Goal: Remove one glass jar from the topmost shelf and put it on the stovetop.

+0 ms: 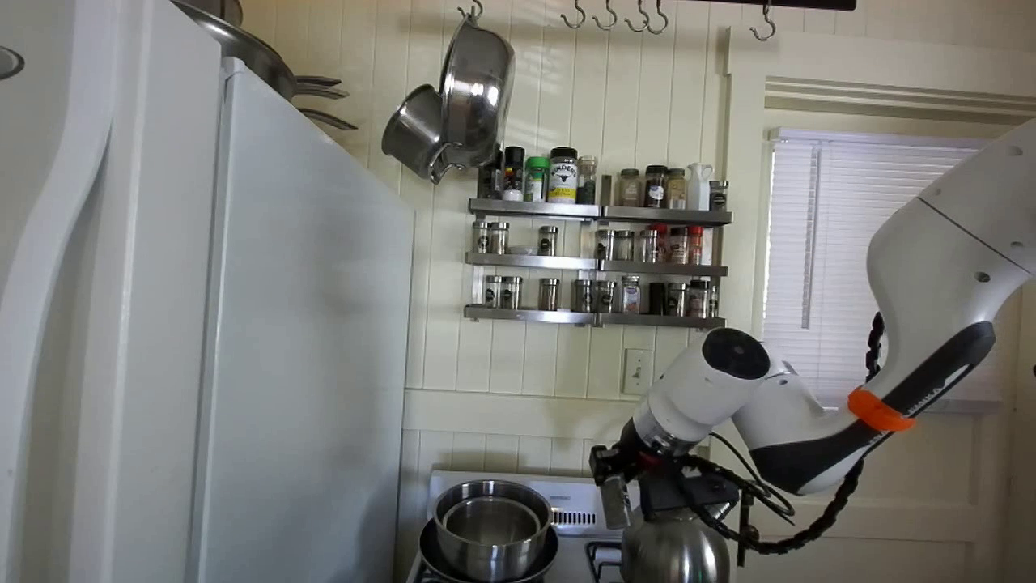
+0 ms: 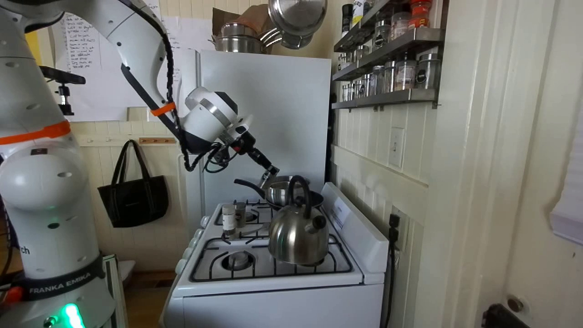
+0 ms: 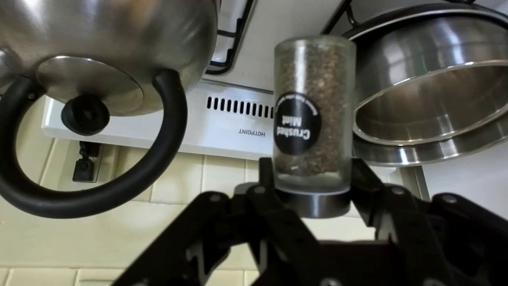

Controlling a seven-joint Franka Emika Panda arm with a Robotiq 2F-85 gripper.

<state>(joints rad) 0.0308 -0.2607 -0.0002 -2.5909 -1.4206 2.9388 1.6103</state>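
Wrist view, left to right: rounded silvery metal kettle (image 3: 115, 43); flat white stovetop (image 3: 287, 24); clear cylindrical glass jar (image 3: 315, 119) of brown flakes, round black "Crushed Mint" label, pinched at its lid end by the black two-fingered gripper (image 3: 313, 178); nested silvery steel bowls (image 3: 420, 51). Jar hangs tilted above the stovetop, not set down. Step in hand looks like placing. Next probably: straighten jar, lower between kettle and bowls, let go once base sits flat.
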